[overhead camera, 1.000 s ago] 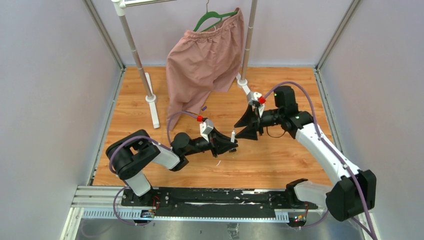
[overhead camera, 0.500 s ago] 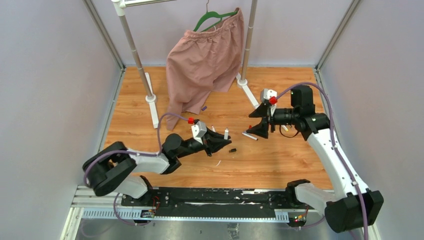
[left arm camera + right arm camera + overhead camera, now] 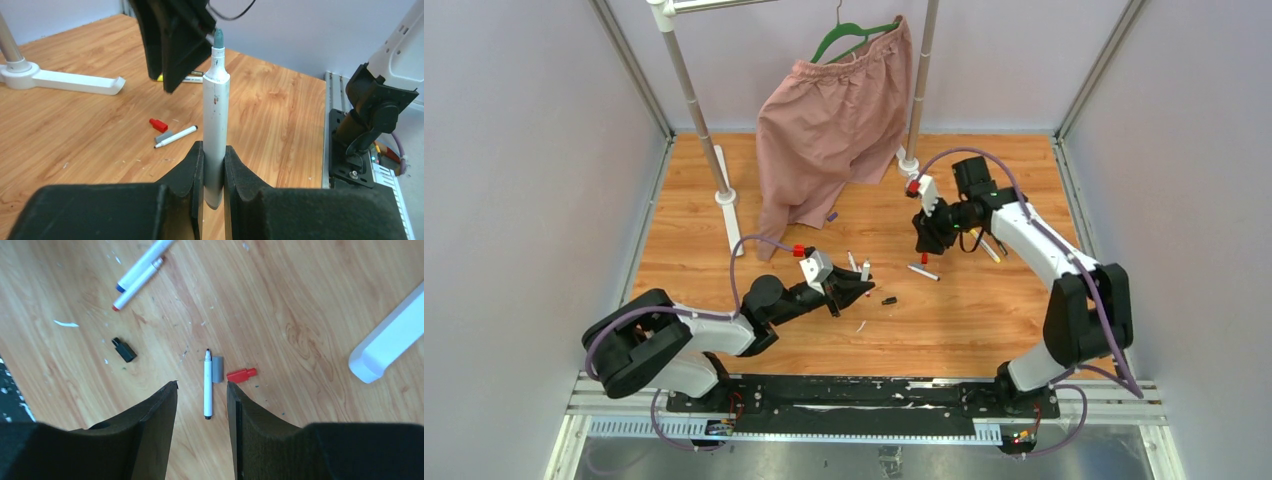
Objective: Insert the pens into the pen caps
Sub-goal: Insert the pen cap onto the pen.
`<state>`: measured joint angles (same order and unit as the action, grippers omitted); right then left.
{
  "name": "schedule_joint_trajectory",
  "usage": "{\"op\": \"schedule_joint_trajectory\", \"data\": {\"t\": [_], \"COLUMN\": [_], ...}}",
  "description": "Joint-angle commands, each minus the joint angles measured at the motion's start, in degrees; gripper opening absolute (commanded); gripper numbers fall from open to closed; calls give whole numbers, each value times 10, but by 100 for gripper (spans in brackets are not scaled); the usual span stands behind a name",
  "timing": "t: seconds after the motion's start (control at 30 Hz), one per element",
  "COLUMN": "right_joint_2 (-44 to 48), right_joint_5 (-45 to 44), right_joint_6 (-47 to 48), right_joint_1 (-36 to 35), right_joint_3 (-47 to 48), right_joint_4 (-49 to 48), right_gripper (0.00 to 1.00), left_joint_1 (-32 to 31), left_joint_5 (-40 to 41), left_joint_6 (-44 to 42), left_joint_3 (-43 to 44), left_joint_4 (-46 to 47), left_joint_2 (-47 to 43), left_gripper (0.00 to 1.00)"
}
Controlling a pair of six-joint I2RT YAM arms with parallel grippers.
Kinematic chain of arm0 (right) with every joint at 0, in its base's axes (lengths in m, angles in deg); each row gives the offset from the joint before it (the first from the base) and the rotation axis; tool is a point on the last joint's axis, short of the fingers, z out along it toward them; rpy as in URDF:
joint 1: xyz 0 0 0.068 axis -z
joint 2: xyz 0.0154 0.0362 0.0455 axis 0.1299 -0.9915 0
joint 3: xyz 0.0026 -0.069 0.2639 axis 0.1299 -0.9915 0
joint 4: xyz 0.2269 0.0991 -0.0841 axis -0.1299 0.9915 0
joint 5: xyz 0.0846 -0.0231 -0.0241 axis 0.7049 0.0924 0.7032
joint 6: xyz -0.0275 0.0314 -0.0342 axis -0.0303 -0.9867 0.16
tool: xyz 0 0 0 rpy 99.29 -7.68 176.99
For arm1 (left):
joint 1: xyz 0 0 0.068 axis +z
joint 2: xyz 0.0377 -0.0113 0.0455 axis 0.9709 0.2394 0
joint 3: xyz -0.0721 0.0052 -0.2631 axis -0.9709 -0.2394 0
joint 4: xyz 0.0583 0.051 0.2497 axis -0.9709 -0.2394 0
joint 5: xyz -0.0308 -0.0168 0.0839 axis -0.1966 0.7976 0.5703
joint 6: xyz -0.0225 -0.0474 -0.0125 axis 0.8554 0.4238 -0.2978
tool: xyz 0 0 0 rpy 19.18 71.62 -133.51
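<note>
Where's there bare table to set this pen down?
Bare table lies near right, between the black cap and the front rail, and far left, beyond the rack foot. Crowded in the middle: a white pen, grey cap and red cap lie under the right end effector, two more pens nearby.

Wood-grain desk (image 3: 684, 235) fills enclosure, pale specks scattered over surface. Plain grey walls (image 3: 524, 180) on left, right and back; slim metal corner posts (image 3: 629, 65) at joins. White clothes rack (image 3: 689, 90) at far side, flat foot (image 3: 734, 228) resting on desk. Pink shorts (image 3: 824, 130) hang from green hanger (image 3: 849, 40). Black-and-silver rail (image 3: 854, 395) along near edge. Light even, shadows soft.
</note>
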<state>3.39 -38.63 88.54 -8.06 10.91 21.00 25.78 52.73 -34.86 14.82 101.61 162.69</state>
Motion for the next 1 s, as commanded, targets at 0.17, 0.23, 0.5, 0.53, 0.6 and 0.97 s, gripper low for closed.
{"op": "schedule_joint_trajectory", "data": {"t": [0.17,0.23,0.5,0.53,0.6,0.97], "right_joint_2": [-101,-111,-145,-149,-154,-173], "right_joint_5": [-131,-138,-174,-177,-185,-199], "right_joint_6": [15,11,-1,-4,-8,-13], "right_joint_1": [-55,-60,-80,-80,-80,-94], "right_joint_3": [9,10,16,17,22,37], "right_joint_4": [42,42,37,37,35,29], "right_gripper": [40,40,39,39,39,34], "left_joint_1": [2,2,2,2,2,2], "left_joint_5": [4,3,-2,-2,-3,-7], "left_joint_6": [1,4,6,6,7,9], "left_joint_3": [-8,-8,-9,-9,-9,-7], "left_joint_4": [54,58,62,62,63,65], "left_joint_2": [14,18,20,21,21,27], "left_gripper": [0,0,0,0,0,0]}}
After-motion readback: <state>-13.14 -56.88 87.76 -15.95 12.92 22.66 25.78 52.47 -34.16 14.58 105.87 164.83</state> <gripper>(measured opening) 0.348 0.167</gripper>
